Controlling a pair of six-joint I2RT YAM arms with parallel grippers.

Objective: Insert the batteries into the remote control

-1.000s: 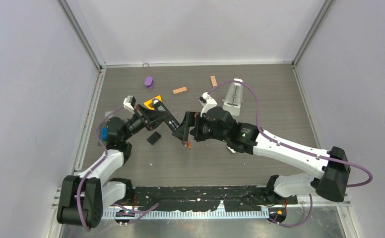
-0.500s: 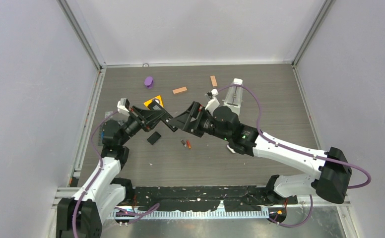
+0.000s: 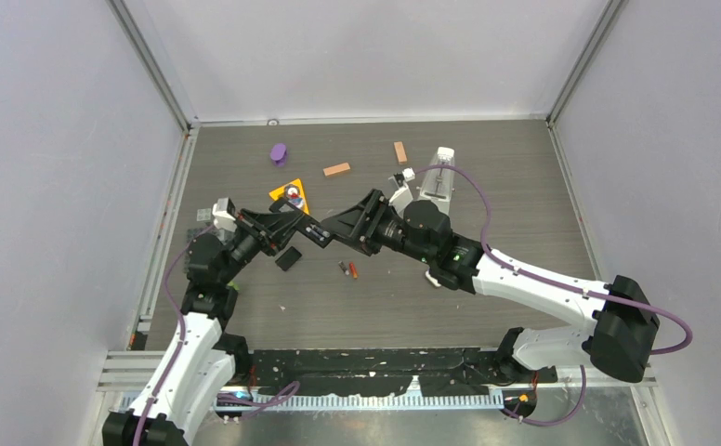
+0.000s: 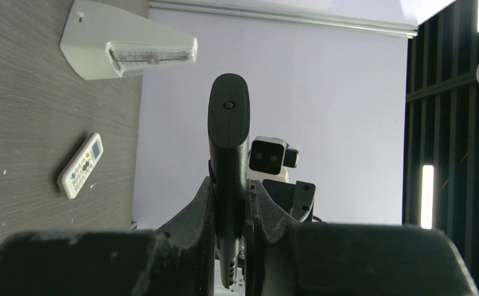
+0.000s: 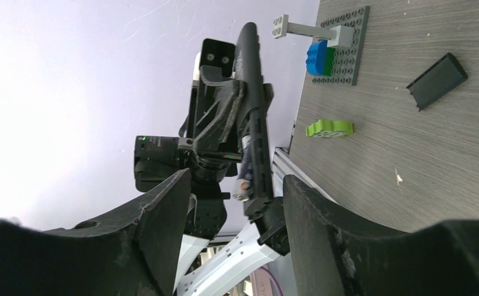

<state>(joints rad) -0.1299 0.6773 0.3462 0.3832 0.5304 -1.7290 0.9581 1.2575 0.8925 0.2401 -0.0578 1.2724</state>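
My left gripper [image 3: 287, 226] is shut on a black remote control [image 3: 316, 233] and holds it above the table; in the left wrist view the remote [image 4: 229, 117] stands edge-on between the fingers of the gripper [image 4: 231, 200]. My right gripper [image 3: 338, 228] is open and empty, facing the remote's free end. In the right wrist view the remote [image 5: 254, 105] sits between and beyond that gripper's spread fingers [image 5: 237, 206], and a small cylinder with an orange end [image 5: 242, 185] shows on it. Two batteries, one dark [image 3: 343, 268] and one red-orange [image 3: 353, 270], lie on the table below the grippers.
A black cover [image 3: 289, 258] lies left of the batteries. A purple piece [image 3: 279, 152], two orange-brown blocks [image 3: 336, 169], a white stand [image 3: 436, 181] and an orange triangle [image 3: 289, 192] sit farther back. A white remote [image 4: 81, 165], a green piece [image 5: 328, 128] and a brick plate [image 5: 343, 46] also lie on the table.
My right gripper has lifted a little higher and away from the batteries, which now lie uncovered. My left arm has turned a little with the remote.
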